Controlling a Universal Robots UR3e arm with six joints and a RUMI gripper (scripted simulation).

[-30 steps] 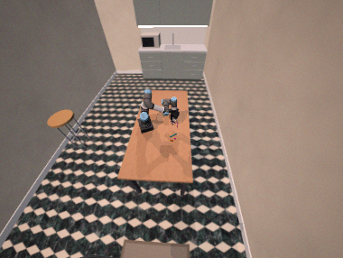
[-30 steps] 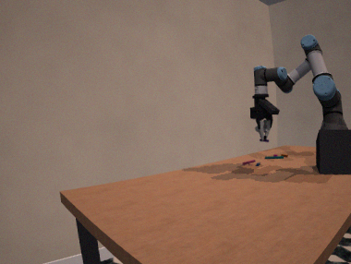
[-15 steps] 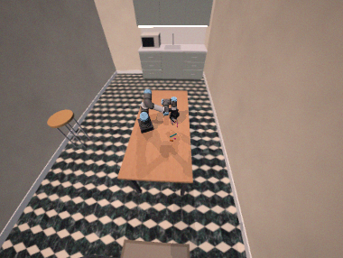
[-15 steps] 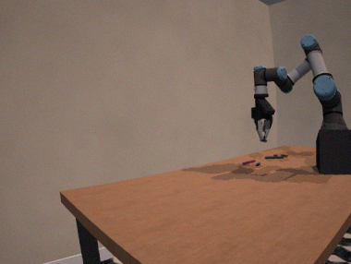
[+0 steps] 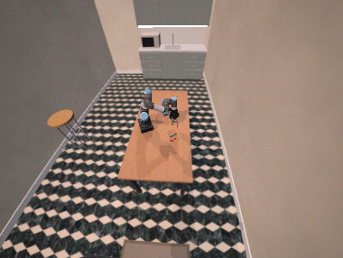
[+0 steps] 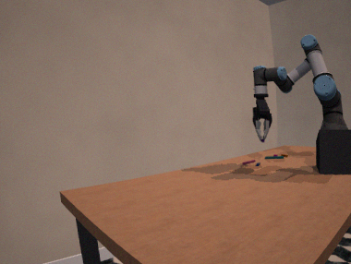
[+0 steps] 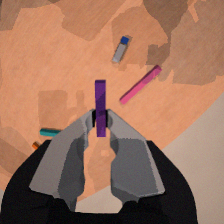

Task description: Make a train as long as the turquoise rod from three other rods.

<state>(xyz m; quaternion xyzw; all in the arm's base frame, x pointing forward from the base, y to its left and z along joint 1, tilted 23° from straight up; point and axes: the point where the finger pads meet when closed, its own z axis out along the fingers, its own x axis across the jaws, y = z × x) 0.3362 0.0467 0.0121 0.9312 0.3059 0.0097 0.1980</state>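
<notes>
My gripper is shut on the purple rod and holds it well above the table. In the wrist view the rod points up and down the picture, its far part sticking out beyond the fingertips. The grey rod and the blue rod lie in line, end to end, touching or almost touching, at the upper middle of the wrist view. The turquoise rod lies apart from them, partly hidden by a finger in the wrist view.
The pink rod lies slanted near the grey rod. The orange rod and the magenta rod lie near the turquoise rod. The magenta rod is not visible in the wrist view. The table edge lies beyond the pink rod.
</notes>
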